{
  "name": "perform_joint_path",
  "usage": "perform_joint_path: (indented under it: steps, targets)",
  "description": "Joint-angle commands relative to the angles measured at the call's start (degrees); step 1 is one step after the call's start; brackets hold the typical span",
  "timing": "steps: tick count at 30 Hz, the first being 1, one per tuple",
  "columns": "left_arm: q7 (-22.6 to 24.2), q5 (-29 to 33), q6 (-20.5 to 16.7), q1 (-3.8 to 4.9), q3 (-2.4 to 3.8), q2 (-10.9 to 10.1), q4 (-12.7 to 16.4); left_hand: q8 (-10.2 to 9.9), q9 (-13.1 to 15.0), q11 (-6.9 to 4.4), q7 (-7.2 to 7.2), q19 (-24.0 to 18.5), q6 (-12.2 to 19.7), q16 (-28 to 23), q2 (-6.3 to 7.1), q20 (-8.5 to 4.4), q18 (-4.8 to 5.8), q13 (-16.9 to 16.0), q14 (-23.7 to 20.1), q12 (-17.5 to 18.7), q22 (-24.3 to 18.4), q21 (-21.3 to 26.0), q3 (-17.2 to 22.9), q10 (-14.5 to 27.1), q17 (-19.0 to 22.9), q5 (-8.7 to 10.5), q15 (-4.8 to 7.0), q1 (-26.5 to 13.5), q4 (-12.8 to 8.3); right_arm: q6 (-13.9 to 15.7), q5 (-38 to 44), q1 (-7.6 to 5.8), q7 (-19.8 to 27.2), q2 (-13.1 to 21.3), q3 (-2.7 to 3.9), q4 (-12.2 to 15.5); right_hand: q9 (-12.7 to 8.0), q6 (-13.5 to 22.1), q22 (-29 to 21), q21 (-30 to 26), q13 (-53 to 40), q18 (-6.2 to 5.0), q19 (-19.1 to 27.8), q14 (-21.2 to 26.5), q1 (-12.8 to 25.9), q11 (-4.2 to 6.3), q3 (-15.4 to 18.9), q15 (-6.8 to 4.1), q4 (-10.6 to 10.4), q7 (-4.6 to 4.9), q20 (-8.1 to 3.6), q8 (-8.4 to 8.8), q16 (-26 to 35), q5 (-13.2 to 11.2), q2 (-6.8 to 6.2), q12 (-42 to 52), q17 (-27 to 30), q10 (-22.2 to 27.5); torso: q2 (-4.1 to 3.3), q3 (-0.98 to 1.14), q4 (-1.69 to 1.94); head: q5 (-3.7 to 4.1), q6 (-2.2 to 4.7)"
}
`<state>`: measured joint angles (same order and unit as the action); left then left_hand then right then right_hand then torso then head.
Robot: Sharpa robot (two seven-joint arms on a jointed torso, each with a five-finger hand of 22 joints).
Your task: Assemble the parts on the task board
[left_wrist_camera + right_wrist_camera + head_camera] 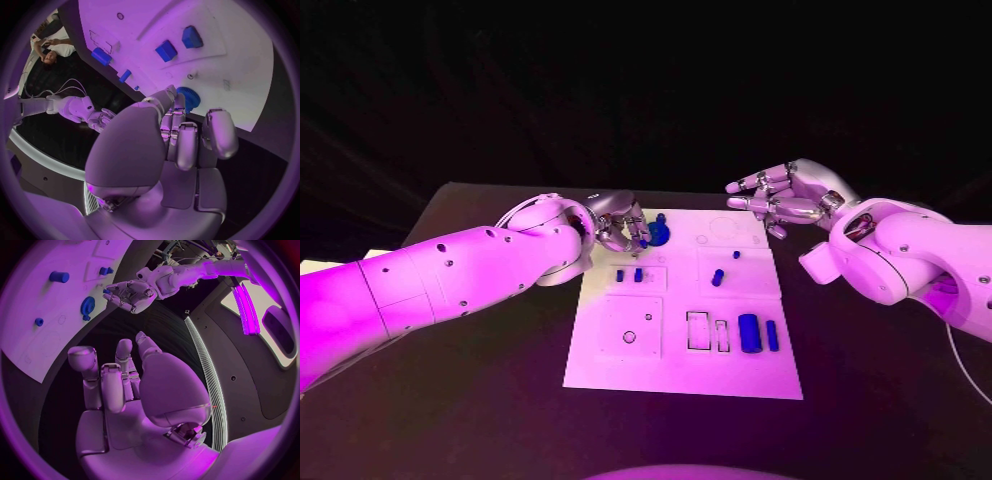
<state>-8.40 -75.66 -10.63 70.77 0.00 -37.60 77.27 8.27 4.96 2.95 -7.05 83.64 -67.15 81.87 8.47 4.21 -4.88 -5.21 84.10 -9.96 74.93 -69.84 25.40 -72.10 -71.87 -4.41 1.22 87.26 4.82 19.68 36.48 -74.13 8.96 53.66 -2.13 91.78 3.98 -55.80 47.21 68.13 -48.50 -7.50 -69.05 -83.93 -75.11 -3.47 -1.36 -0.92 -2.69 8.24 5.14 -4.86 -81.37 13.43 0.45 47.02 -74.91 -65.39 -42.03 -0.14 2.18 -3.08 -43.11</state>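
Note:
The white task board [678, 352] lies in the middle of the black table. A blue gear [659, 233] sits at its far left corner. My left hand [620, 228] hovers right beside that gear, fingers curled toward it. In the left wrist view the gear [188, 97] lies just past the fingertips of the left hand [181, 135]; whether they touch it is unclear. My right hand [783, 198] hangs over the table beyond the board's far right corner, fingers apart and holding nothing. Two small blue blocks [629, 274], a blue peg [718, 277] and two blue cylinders [759, 333] rest on the board.
The board has outlined recesses, among them a rectangular slot [698, 330] and a round hole [629, 337]. Black table surface [488, 400] surrounds the board on all sides. My left forearm [459, 275] crosses the table's left part.

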Motion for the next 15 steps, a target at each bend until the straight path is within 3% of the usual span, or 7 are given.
perform_joint_path:
  steps: [1,6,15]
  targets:
    - [-1.47,0.95,3.20,0.06,0.03,-0.30,0.08,-0.43,0.00,-0.07,0.05,0.48,-0.29,0.05,0.13,0.17,0.64,-0.11,1.87,0.32,5.63,-0.18,0.41,-0.38,0.15,0.14,0.25,-0.80,-0.02,-0.72,0.62,0.06,0.41,0.00,0.00,0.04,0.08,0.00,0.01,-0.26,0.06,-0.60,0.21,-2.65,-0.02,0.12,0.16,0.02,0.23,0.24,0.05,-0.09,0.17,0.31,0.42,0.05,-1.45,0.06,-0.05,-0.01,-0.09,-0.17,0.01]
    - [-2.67,-0.38,4.90,0.06,-0.07,-0.65,-0.29,-0.53,0.01,-0.15,0.21,0.42,-0.37,0.00,0.41,0.17,0.62,-0.19,1.83,0.52,5.64,-0.12,0.40,-0.53,0.25,0.21,0.30,-1.33,-0.11,-0.73,0.65,0.07,0.39,0.02,0.00,0.02,0.08,0.00,0.01,-0.26,0.06,-0.60,0.21,-2.65,-0.02,0.12,0.16,0.02,0.23,0.24,0.05,-0.09,0.17,0.31,0.42,0.05,-1.45,0.06,-0.10,-0.04,-0.14,-0.67,-0.07]
    - [-3.34,-1.43,5.70,0.06,-0.15,-0.60,-1.00,-0.54,0.04,-0.23,0.31,0.42,-0.50,-0.03,0.43,0.15,0.63,-0.25,1.81,0.59,5.69,-0.15,0.47,-0.70,0.33,0.21,0.35,-1.51,-0.21,-0.76,0.66,0.08,0.38,-0.08,0.00,-0.01,0.08,0.00,0.01,-0.26,0.06,-0.60,0.21,-2.65,-0.02,0.12,0.16,0.02,0.23,0.24,0.05,-0.09,0.17,0.31,0.42,0.05,-1.45,0.06,-0.11,-0.02,-0.13,-0.83,-0.07]
